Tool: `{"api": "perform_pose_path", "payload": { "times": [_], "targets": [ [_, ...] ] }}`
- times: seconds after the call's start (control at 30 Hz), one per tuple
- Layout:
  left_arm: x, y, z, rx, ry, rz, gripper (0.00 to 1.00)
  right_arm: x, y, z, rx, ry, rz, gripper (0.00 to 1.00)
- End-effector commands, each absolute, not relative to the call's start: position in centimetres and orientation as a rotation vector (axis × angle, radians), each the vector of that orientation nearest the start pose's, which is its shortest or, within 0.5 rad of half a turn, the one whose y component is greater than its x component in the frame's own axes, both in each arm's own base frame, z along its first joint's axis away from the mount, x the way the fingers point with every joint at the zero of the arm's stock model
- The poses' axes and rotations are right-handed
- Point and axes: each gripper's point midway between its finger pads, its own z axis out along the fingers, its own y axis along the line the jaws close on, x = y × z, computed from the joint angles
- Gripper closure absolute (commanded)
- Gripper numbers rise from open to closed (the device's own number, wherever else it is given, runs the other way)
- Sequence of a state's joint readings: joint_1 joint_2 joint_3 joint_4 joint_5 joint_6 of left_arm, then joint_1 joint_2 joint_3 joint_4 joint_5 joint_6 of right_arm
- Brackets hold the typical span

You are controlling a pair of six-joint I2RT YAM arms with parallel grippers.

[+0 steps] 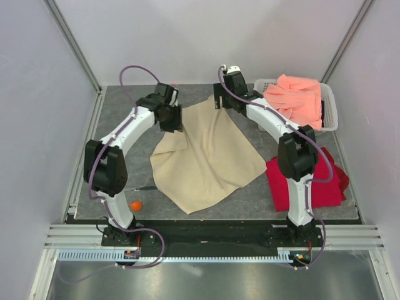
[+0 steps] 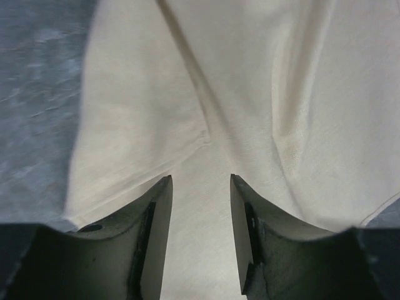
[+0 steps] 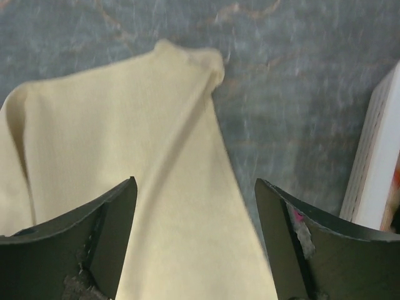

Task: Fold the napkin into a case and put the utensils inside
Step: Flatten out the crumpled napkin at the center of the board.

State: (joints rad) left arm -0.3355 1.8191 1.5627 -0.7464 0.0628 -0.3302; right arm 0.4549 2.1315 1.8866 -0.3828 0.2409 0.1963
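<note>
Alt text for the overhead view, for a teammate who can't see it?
A beige napkin lies rumpled at centre, its left corner folded over, with the left gripper and right gripper at its far edge. An orange spoon sits by the left arm's base.

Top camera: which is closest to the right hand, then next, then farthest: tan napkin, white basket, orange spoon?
1. Napkin, right below the right hand.
2. White basket, beside it, far right.
3. Orange spoon, at the near left.
</note>
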Motion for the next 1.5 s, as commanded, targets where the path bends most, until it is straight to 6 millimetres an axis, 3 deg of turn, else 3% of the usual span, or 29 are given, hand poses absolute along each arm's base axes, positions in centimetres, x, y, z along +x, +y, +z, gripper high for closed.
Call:
{"api": "perform_pose_path", "payload": {
  "times": [0.0,0.03,0.07,0.17,0.3,0.53,0.63,0.73,0.77,0.83,0.93,0.97,1.0,1.03,1.07,1.1,1.13,1.2,1.27,1.3,1.33,1.37,1.4,1.43,1.47],
  "targets": [
    [40.1,-19.9,8.1,0.115,2.663,-0.274,0.45,49.9,22.6,16.4,-0.111,2.231,0.222,0.2],
    [40.2,-20.2,6.8,0.12,2.681,-0.255,0.44,49.3,22.5,15.8,-0.114,2.248,0.229,0.24],
    [40.4,-20.4,6.5,0.121,2.677,-0.225,0.43,48.8,22.9,15.5,-0.128,2.255,0.27,0.31],
    [40.9,-20.2,5.7,0.101,2.668,-0.144,0.43,46.9,22.6,13.6,-0.147,2.293,0.29,0.38],
    [41.2,-19.3,5.8,0.095,2.595,-0.03,0.43,44.3,22.0,11.5,-0.157,2.331,0.318,0.41],
    [41.4,-19.7,4.3,0.087,2.6,-0.046,0.48,42.7,21.2,9.1,-0.148,2.36,0.308,0.47],
    [41.2,-19.2,3.6,0.076,2.612,-0.014,0.58,42.4,20.8,7.8,-0.148,2.383,0.282,0.49],
    [41.6,-18.7,4.5,0.061,2.587,0.015,0.81,42.1,20.5,6.7,-0.137,2.407,0.265,0.54],
    [42.2,-18.5,5.3,0.053,2.561,0.033,0.97,41.9,20.3,6.2,-0.131,2.418,0.252,0.56],
    [42.8,-17.6,6.3,0.056,2.539,0.072,0.98,41.8,19.9,5.7,-0.124,2.424,0.226,0.59],
    [45.5,-14.4,8.9,-0.005,2.498,0.171,0.98,41.8,18.9,5.2,-0.093,2.432,0.184,0.64],
    [46.7,-11.1,9.4,-0.086,2.486,0.235,0.98,41.9,18.5,5.1,-0.082,2.433,0.171,0.66],
    [47.5,-9.3,9.7,-0.132,2.483,0.262,0.98,42.0,18.3,5.0,-0.08,2.435,0.166,0.66],
    [49.1,-5.8,11.1,-0.23,2.456,0.283,0.98,42.0,18.3,4.9,-0.076,2.437,0.163,0.67],
    [49.8,-4.2,10.4,-0.263,2.475,0.307,0.98,42.1,18.1,4.7,-0.07,2.442,0.153,0.67],
    [50.3,-2.8,10.9,-0.302,2.473,0.325,0.98,42.1,18.0,4.5,-0.067,2.448,0.15,0.69],
    [51.3,-0.8,12.7,-0.358,2.444,0.336,0.98,42.0,18.0,4.4,-0.067,2.457,0.148,0.69],
    [51.9,0.2,14.2,-0.37,2.415,0.336,0.65,42.0,18.1,4.2,-0.065,2.464,0.149,0.7],
    [51.6,-0.1,16.0,-0.367,2.388,0.297,0.4,42.1,18.2,4.5,-0.066,2.458,0.159,0.7],
    [51.4,-0.5,16.5,-0.37,2.386,0.262,0.37,42.2,18.3,4.7,-0.074,2.453,0.163,0.69],
    [50.5,-1.4,15.5,-0.365,2.423,0.209,0.33,42.5,18.5,4.9,-0.075,2.443,0.167,0.68],
    [50.0,-2.1,16.5,-0.396,2.402,0.152,0.32,43.0,18.7,5.0,-0.075,2.438,0.169,0.66],
    [49.5,-2.7,16.2,-0.401,2.409,0.111,0.32,43.4,19.2,5.2,-0.085,2.435,0.19,0.66],
    [48.1,-4.2,14.3,-0.381,2.466,0.04,0.33,43.7,19.5,5.4,-0.098,2.432,0.206,0.63],
    [48.2,-5.2,14.3,-0.394,2.442,-0.019,0.37,44.5,20.2,5.7,-0.108,2.419,0.222,0.61]
  ]
}}
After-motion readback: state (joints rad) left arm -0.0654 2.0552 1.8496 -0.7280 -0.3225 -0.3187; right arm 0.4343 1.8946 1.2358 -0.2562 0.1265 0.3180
